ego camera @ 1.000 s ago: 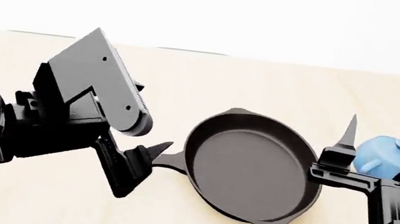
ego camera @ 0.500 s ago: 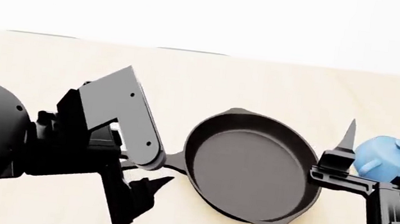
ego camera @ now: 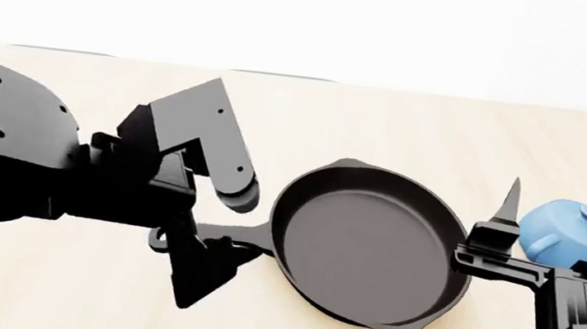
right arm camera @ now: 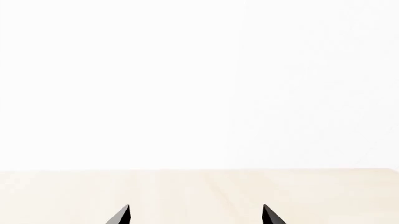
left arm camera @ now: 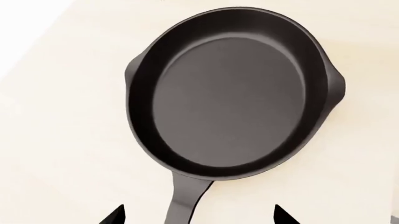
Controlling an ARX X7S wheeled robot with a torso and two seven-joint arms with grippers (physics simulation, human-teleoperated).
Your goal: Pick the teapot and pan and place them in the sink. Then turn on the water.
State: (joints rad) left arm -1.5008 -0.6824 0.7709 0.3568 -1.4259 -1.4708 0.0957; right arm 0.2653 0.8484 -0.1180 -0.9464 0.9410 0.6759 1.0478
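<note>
Left gripper (left arm camera: 196,215) was open around the handle of the pan (left arm camera: 231,93), which looked heavy and stiff.

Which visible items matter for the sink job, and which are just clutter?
Task items: pan, teapot, left gripper straddling the pan handle, right gripper open by the teapot.
Just there: wood countertop. Sink and faucet not in view.

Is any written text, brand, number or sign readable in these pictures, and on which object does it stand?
None: no readable text in any view.
Black round cast-iron pan: no marking.
Small light-blue glossy teapot: plain.
Light wood countertop: plain.
Left gripper and right gripper: no labels.
</note>
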